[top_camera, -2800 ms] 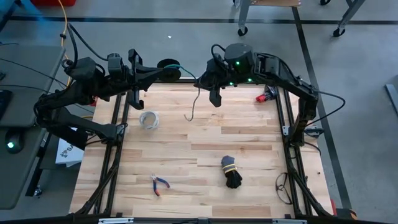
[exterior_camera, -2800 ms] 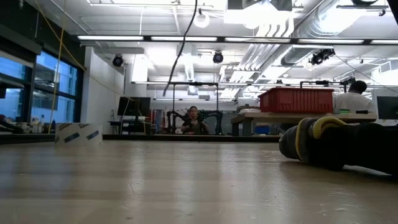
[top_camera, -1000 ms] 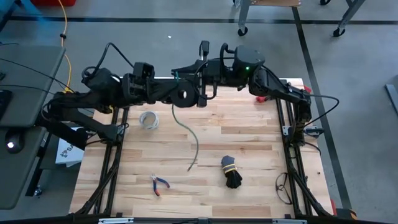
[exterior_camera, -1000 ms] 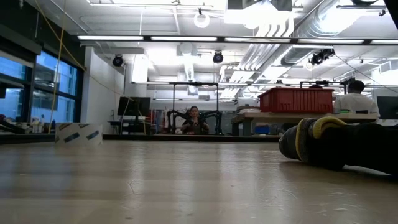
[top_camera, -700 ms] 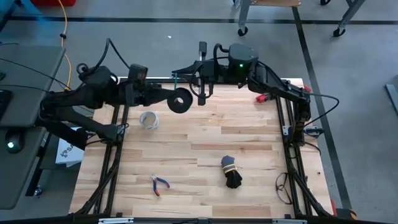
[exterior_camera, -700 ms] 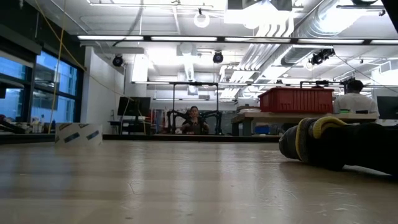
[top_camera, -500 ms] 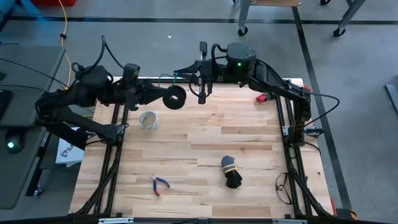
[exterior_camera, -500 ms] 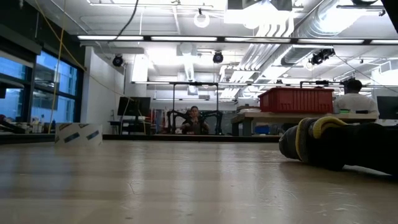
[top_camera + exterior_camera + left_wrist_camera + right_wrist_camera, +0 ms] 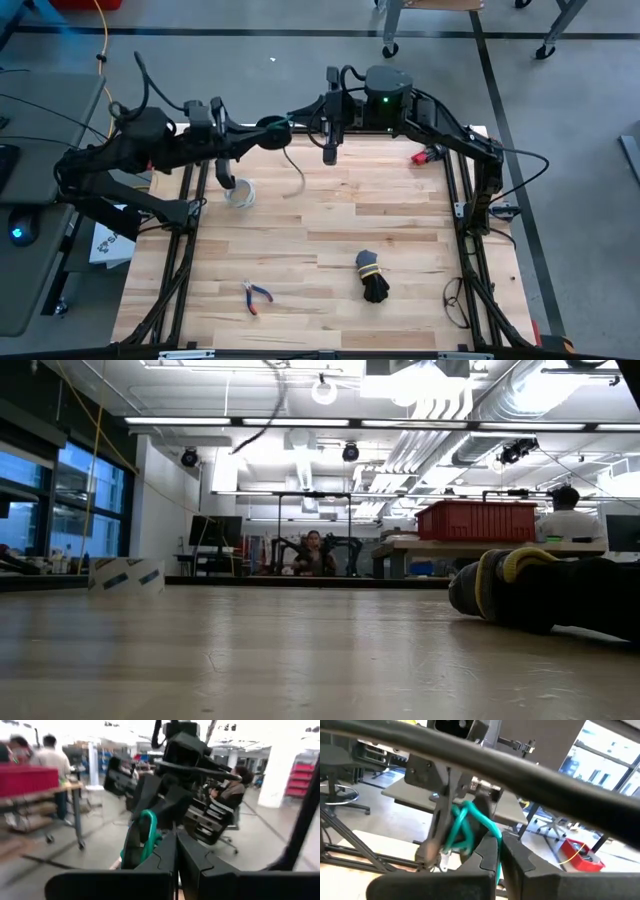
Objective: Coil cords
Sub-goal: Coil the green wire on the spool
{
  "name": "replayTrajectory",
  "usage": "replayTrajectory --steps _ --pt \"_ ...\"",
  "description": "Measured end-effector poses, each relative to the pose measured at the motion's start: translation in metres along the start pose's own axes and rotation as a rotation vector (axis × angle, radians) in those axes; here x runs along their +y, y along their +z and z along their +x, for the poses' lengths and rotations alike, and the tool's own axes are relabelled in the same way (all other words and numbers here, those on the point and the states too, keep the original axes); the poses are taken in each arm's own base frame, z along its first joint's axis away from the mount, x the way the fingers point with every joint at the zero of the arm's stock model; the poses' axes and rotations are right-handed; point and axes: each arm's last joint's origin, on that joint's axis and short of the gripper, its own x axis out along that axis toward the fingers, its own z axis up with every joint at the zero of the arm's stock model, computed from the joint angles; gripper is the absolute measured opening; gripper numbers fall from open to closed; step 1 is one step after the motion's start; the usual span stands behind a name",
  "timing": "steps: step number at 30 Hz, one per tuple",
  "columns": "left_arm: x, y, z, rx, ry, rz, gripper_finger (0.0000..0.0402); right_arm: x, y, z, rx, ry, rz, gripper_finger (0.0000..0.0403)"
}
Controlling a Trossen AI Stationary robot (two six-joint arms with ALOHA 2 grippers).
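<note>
The dark-green cord is looped through a small dark ring held high above the table's far edge, with a thin tail (image 9: 296, 176) hanging free in a curve; the tail also shows at the top of the low view (image 9: 262, 405). My left gripper (image 9: 258, 131) comes from the left and is shut on the ring. My right gripper (image 9: 302, 118) comes from the right and is shut on a bright green stretch of the cord (image 9: 470, 820) right beside the ring. The two grippers nearly meet. My left gripper pinches the ring's side (image 9: 134, 845) between its two shut fingers, coming about level from the table's left. A green loop (image 9: 146, 832) stands up beside the fingers. The ring is lifted clear of the table. My right gripper pinches the green cord (image 9: 492, 834) between its two shut fingers, coming about level from the table's right. The cord runs from the fingers up in loops toward the ring. It is clear of the table, and the tail hangs slack below.
A pale grey-white ring (image 9: 239, 192) lies on the table under the left arm. A bundle of grey and black gloves with a yellow tie (image 9: 372, 276) lies near the front right and shows in the low view (image 9: 540, 592). Red-handled pliers (image 9: 256, 296) lie front left. A red object (image 9: 428, 155) lies far right.
My left gripper has lowered the ring a little, over the table's far edge. My right gripper has risen a little and turned. The long tail that hung toward the table's middle has been drawn up and now hangs short.
</note>
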Motion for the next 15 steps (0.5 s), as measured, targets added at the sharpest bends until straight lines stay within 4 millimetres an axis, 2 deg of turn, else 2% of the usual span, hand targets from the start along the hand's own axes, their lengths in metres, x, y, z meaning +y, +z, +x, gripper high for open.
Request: replayTrajectory --steps 8,15 --pt "0.001 0.004 -0.001 -0.032 0.05 0.138 0.0 0.002 -0.001 -0.001 0.017 0.024 0.124 0.0008" --pt "0.002 0.011 -0.002 -0.099 0.059 0.174 0.0001 0.005 -0.01 -0.001 0.111 0.046 0.19 0.01"
